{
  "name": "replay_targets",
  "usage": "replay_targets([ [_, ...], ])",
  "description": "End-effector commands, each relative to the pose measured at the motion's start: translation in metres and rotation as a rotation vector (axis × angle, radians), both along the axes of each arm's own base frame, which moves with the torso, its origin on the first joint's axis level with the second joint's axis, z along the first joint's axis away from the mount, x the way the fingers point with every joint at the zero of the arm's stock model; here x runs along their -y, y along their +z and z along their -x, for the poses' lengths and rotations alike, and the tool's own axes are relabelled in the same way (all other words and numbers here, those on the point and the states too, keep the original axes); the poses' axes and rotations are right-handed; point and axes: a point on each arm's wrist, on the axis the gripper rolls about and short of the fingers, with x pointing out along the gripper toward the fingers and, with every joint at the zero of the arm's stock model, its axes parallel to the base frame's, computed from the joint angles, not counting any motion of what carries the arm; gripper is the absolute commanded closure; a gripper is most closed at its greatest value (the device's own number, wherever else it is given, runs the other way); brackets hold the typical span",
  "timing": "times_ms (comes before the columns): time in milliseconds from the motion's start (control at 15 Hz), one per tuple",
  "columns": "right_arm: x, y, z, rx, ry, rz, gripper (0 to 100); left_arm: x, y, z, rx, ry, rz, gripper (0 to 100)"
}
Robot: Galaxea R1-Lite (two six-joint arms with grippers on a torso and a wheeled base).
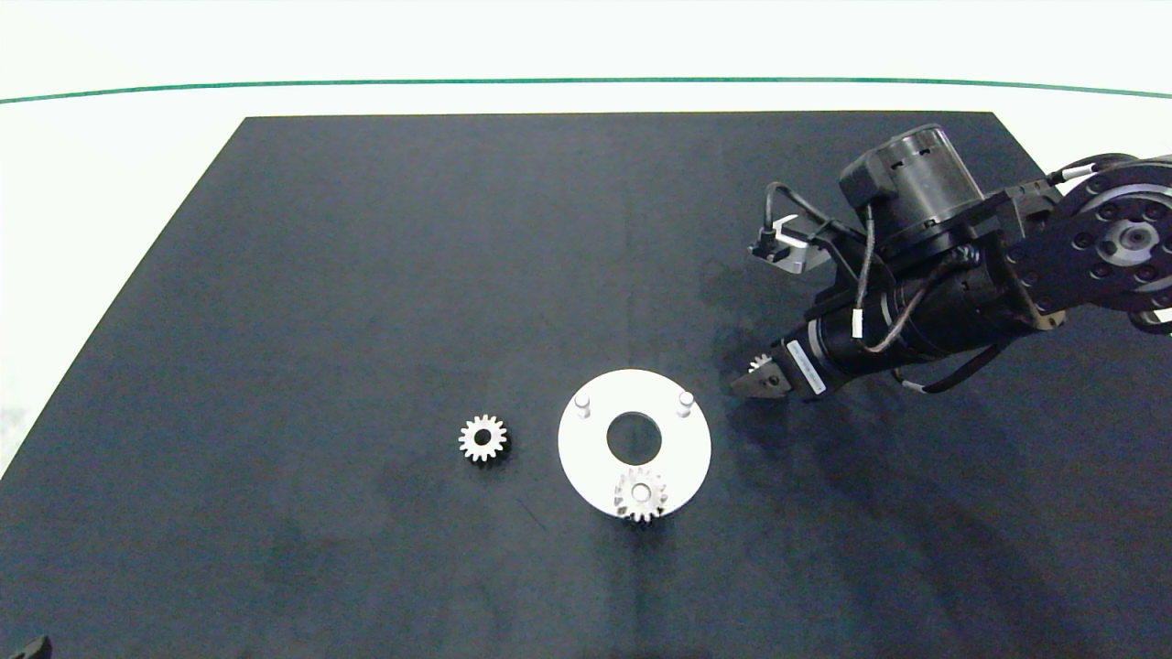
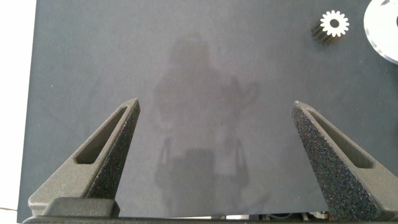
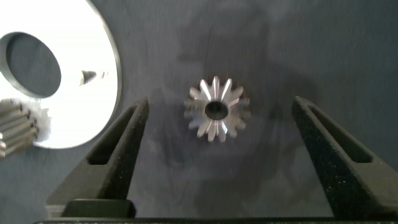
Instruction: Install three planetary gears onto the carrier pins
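Note:
The white carrier disc [image 1: 691,453] lies on the black mat with two bare carrier pins [image 1: 582,404] [image 1: 685,400] on its far side. One planetary gear [image 1: 641,494] sits on the near pin. A second gear [image 1: 482,438] lies loose on the mat to the disc's left. Just right of the disc, my right gripper [image 1: 755,377] hangs low and open over the third gear [image 3: 217,109], which lies flat on the mat between the fingers, untouched. The right wrist view also shows the disc [image 3: 93,37] and the mounted gear [image 3: 15,127]. My left gripper [image 2: 214,112] is open over bare mat.
The black mat [image 1: 366,275] covers most of the white table, whose green line [image 1: 366,85] runs along the far side. The left arm [image 1: 27,648] barely shows at the near left corner. The left wrist view catches the loose gear [image 2: 334,25] and the disc's rim [image 2: 387,31].

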Motion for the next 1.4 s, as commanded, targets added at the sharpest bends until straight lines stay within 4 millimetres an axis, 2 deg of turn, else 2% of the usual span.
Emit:
replay_targets([
  [67, -0.0019, -0.0028, -0.0039, -0.007, 0.0, 0.005, 13, 0.0, -0.0004, -0.0004, -0.005, 0.0, 0.0, 0],
  [1400, -0.0034, -0.0085, -0.0088, -0.023, 0.002, 0.007, 53, 0.0, 0.0016, -0.0007, -0.002, -0.001, 0.001, 0],
])
